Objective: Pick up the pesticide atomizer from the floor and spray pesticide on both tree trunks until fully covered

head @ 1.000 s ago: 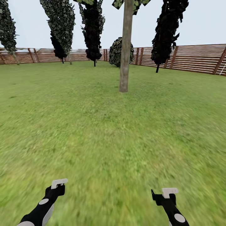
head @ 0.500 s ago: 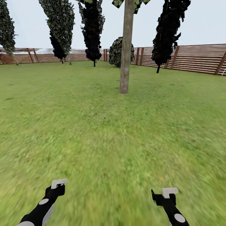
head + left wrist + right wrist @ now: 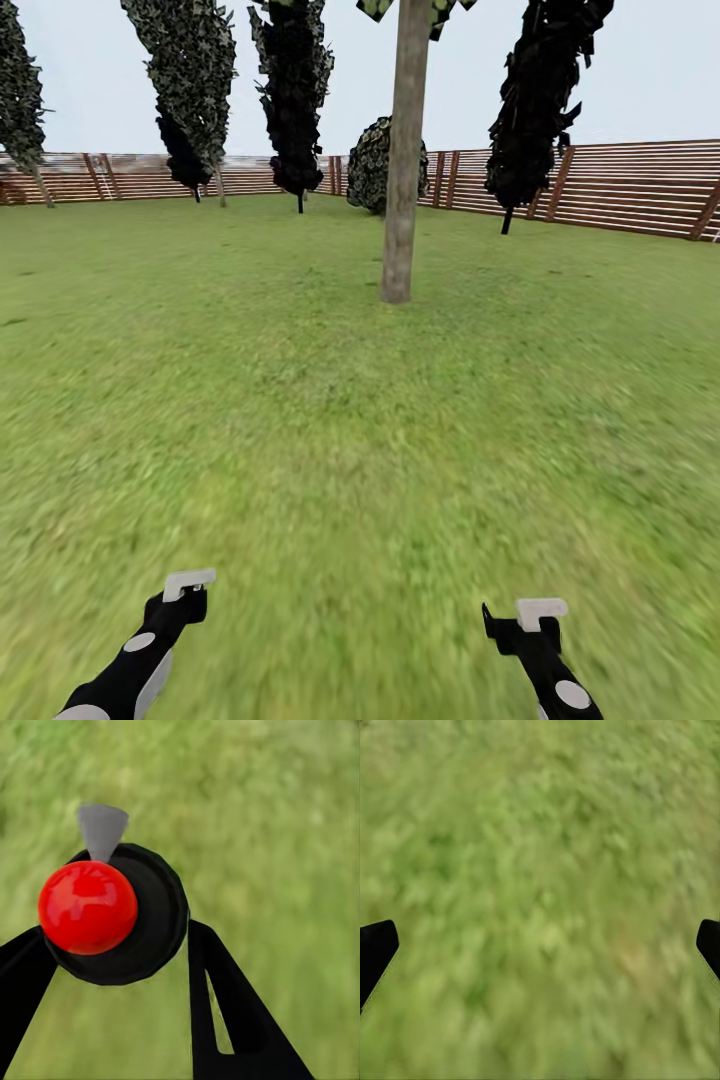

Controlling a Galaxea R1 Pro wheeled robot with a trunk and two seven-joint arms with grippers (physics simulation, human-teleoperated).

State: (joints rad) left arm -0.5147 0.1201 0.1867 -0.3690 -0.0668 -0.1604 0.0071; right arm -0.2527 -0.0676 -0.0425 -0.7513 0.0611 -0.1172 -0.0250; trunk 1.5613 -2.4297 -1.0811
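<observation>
The pesticide atomizer (image 3: 88, 907) has a black round body, a glossy red ball on top and a grey cone nozzle. In the left wrist view it sits between the two black fingers of my left gripper (image 3: 112, 952), which is shut on it above the grass. One tree trunk (image 3: 402, 180), a bare grey-brown column, stands ahead on the lawn, slightly right of centre, well beyond both arms. My left gripper (image 3: 185, 592) and right gripper (image 3: 525, 620) hang low at the bottom of the head view. The right gripper (image 3: 540, 945) is open over bare grass.
Green lawn (image 3: 300, 420) stretches between me and the trunk. A brown slat fence (image 3: 620, 185) edges the far side. Near-black cypresses (image 3: 295, 100) (image 3: 540, 90) and a round bush (image 3: 372, 165) stand by the fence behind the trunk.
The whole head view has shifted: the trunk's base sits slightly lower and nearer, so the camera has moved forward. Both arms hold the same pose.
</observation>
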